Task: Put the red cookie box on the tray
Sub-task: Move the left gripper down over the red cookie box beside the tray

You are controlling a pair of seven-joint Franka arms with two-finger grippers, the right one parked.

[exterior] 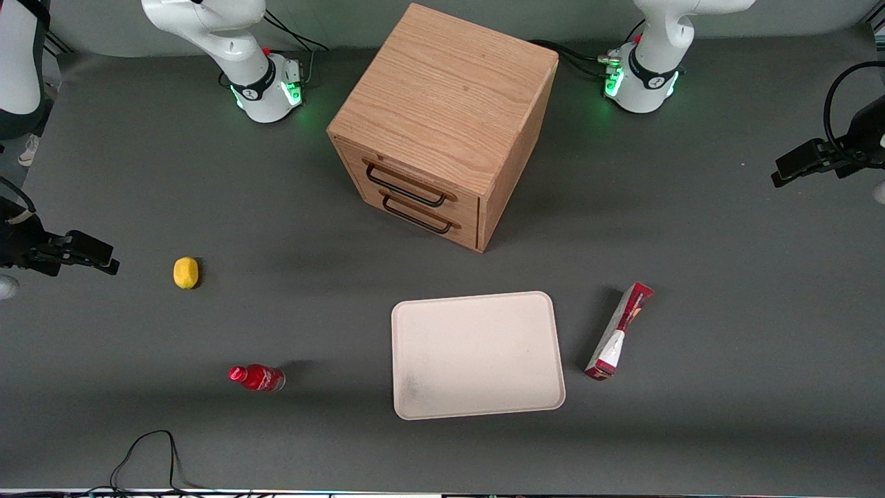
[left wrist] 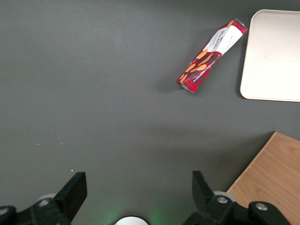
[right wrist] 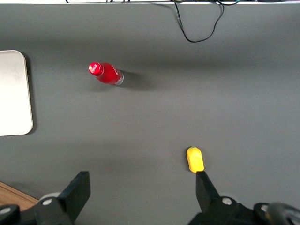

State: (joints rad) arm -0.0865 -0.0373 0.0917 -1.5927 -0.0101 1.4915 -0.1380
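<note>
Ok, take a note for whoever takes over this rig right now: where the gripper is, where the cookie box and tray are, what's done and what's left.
Gripper: open, holding nothing, high above bare table at the working arm's end, well clear of the box.
Red cookie box: lying on the table beside the tray, a small gap between them, on the working arm's side, white-patch end nearer the front camera.
Tray: flat on the table in front of the wooden cabinet, nothing on it.
Done: nothing yet; box untouched.
Left: reach the box, grasp it, lift it, set it on the tray.
</note>
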